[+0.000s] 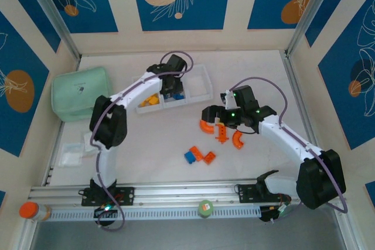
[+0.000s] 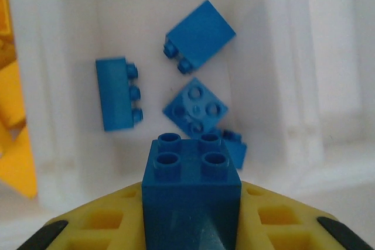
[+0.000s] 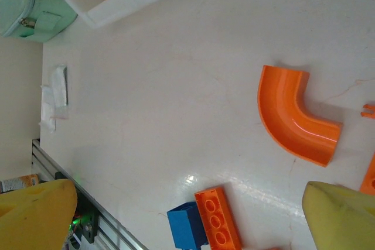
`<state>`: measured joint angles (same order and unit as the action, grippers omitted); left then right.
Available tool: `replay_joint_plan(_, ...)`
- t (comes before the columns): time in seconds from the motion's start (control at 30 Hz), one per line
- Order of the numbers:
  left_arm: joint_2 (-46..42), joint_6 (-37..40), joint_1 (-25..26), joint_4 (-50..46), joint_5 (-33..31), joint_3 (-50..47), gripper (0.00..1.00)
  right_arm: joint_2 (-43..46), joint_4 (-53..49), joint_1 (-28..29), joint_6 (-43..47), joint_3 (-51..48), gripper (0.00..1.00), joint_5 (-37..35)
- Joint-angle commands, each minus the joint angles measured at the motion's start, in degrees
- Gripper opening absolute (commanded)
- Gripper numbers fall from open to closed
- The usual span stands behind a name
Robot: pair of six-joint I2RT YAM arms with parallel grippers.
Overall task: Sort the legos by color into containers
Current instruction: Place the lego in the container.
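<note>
My left gripper (image 1: 171, 88) hovers over the middle compartment of the white tray (image 1: 202, 80) and is shut on a blue lego (image 2: 191, 180) held between its yellow fingers (image 2: 275, 218). Below it lie several blue legos (image 2: 199, 33) in that compartment, and yellow ones (image 2: 12, 115) fill the left one. My right gripper (image 1: 214, 115) is open above the table, with a red-orange arch (image 3: 296, 118) beyond its fingers (image 3: 35, 215). A red-orange bar (image 3: 218, 218) rests beside a blue brick (image 3: 186, 226). A second arch (image 1: 237, 139) and another red-orange piece (image 1: 221, 133) sit under the right arm.
A mint-green pouch (image 1: 79, 93) lies at the left, with a white packet (image 1: 73, 153) in front of it. The metal rail (image 1: 176, 190) crosses the near edge, carrying an orange-capped bottle (image 1: 29, 210) and a small green object (image 1: 205, 208).
</note>
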<state>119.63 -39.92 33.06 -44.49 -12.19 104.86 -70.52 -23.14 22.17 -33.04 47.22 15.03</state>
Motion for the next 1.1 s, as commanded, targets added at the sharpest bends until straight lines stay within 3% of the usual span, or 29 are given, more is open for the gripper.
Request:
replay_joint_plan(0.0,4.4,3.4,-1.6,-4.1,-1.9,6.7,0.33,-0.7,-0.3,-0.7,0.5,0.9,0.99,1.2)
replay_joint_plan(0.3,10.5,5.3,-3.7,-7.5,-3.8,15.8,0.38,-1.7,1.3,-0.8,0.1,0.8,0.99,2.2)
replay_joint_plan(0.4,9.6,5.6,-3.7,-7.2,-2.7,15.8,0.46,-2.3,1.1,-0.8,0.5,1.6,0.99,2.7)
replay_joint_plan(0.63,4.8,5.7,-3.5,-8.3,-0.7,14.6,0.48,-2.0,-0.5,-0.7,1.5,2.8,0.99,2.5)
replay_joint_plan(0.83,-4.9,5.4,-0.5,-4.9,3.5,3.2,0.52,-2.3,-3.8,-0.4,2.6,3.2,0.99,2.8)
replay_joint_plan(1.07,-17.8,1.3,7.6,-3.7,5.5,-15.3,0.56,-0.3,-9.6,0.8,4.1,1.6,0.99,4.0)
